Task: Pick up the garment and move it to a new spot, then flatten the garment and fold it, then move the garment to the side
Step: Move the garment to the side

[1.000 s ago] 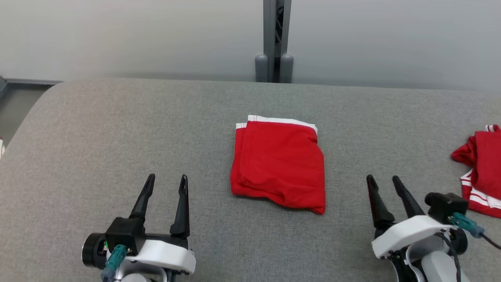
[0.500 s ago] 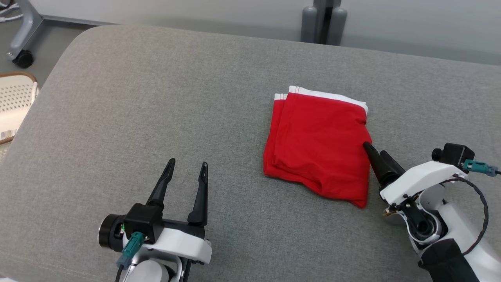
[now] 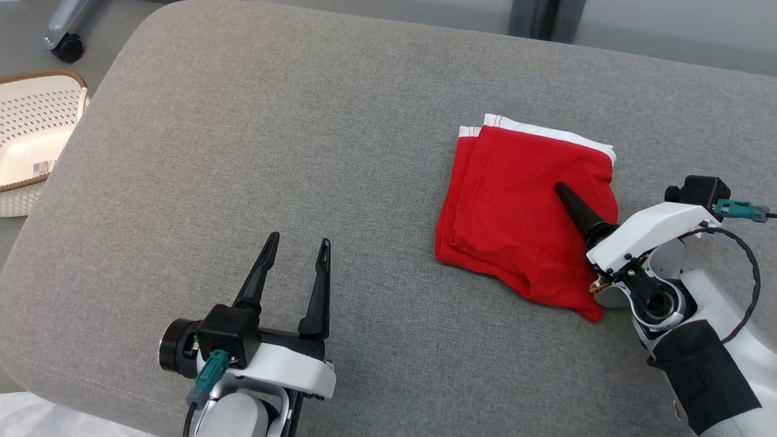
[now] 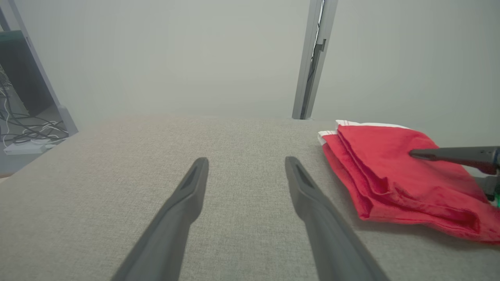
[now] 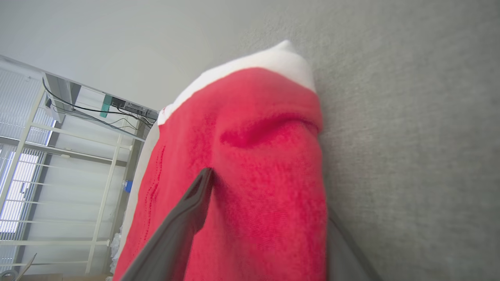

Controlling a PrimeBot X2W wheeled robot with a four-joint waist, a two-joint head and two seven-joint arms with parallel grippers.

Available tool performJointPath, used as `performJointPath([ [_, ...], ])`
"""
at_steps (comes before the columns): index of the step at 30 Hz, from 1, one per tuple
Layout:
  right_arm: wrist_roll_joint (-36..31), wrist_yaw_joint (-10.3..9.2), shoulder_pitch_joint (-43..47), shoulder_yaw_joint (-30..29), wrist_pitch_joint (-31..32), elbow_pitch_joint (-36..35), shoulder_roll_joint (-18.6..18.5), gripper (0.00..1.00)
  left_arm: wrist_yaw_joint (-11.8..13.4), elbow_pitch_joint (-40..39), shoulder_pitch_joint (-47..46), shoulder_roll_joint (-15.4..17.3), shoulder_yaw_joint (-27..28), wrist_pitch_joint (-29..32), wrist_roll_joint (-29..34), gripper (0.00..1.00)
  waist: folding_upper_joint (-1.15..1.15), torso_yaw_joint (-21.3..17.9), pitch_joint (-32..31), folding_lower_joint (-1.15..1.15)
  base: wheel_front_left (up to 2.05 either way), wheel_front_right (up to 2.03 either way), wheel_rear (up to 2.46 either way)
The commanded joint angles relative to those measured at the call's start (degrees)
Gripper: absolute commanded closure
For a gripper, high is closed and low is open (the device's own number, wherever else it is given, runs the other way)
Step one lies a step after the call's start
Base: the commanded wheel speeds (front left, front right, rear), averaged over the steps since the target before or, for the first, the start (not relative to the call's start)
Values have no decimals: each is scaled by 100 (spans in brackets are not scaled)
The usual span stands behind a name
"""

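The folded red garment [image 3: 516, 206] with a white band lies flat on the grey padded table [image 3: 243, 121], right of centre. My right gripper [image 3: 564, 194] stands open astride the garment's right edge. Its upper finger [image 3: 576, 209] lies on top of the cloth and the lower finger is hidden beneath it. In the right wrist view the garment [image 5: 254, 164] sits between the two fingers [image 5: 183, 222]. My left gripper [image 3: 300, 240] hovers open and empty over bare table to the garment's left. In the left wrist view the garment [image 4: 390, 171] is at the right, past my left gripper [image 4: 246, 160].
A white perforated basket [image 3: 30, 139] stands on the floor off the table's left edge. A grey post [image 3: 546, 18] rises behind the far edge, and a wheeled frame foot [image 3: 64, 39] is at the far left. The table's rounded near edge runs just below my left arm.
The head camera has swung left and down. My right gripper has moved from the bare table onto the garment's right edge, one finger sliding over the cloth. The left gripper stays open.
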Motion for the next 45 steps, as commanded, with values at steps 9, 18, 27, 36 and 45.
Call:
performJointPath([
  [9,91,28,-122,710,-222,268,46,100,25,-26,-221,21,-58,-19,44,0,0,-19,52,0,0,0,0],
  [18,-249,21,-121,1523,-635,276,-475,100,-29,44,-156,18,-98,-19,40,0,0,-244,-195,0,0,0,0],
  [27,-1056,21,-361,2578,-868,348,-1409,100,-36,44,-246,17,-205,-19,96,0,0,-741,-367,0,0,0,0],
  [36,-1802,21,-862,2989,-946,140,-2354,100,67,-73,-444,21,-330,-19,2,0,0,-1411,-86,0,0,0,0],
  [45,-2350,21,-1177,2689,-862,-96,-3371,100,74,-25,-708,21,-422,-19,-53,0,0,-1765,349,0,0,0,0],
])
